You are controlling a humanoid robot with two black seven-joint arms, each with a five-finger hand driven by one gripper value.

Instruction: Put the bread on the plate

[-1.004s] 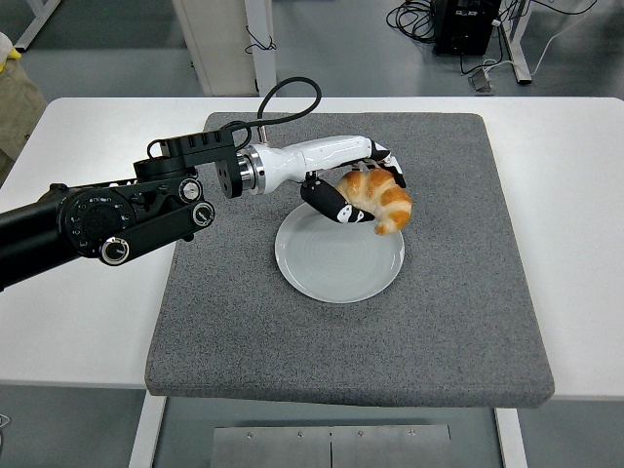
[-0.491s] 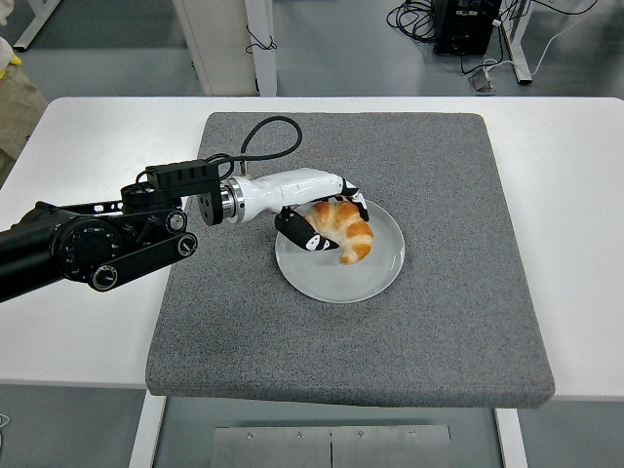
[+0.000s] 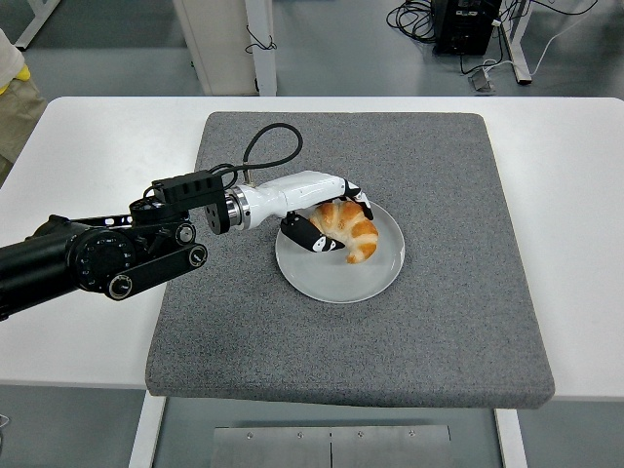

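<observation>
A golden croissant (image 3: pixel 350 229) lies over the upper part of a white round plate (image 3: pixel 336 274) on the grey mat. My left hand (image 3: pixel 330 216), white with black fingertips, is curled around the croissant's left end, thumb below and fingers above it. The croissant appears to touch or sit just above the plate. The right arm is out of view.
The grey mat (image 3: pixel 448 292) covers the middle of the white table (image 3: pixel 78 322). A black cable (image 3: pixel 268 146) loops above my left forearm. A person's sleeve shows at the top left edge (image 3: pixel 12 68).
My left hand carried the croissant down and left from above the plate's far right rim onto the plate. In the last half second it barely shifted.
</observation>
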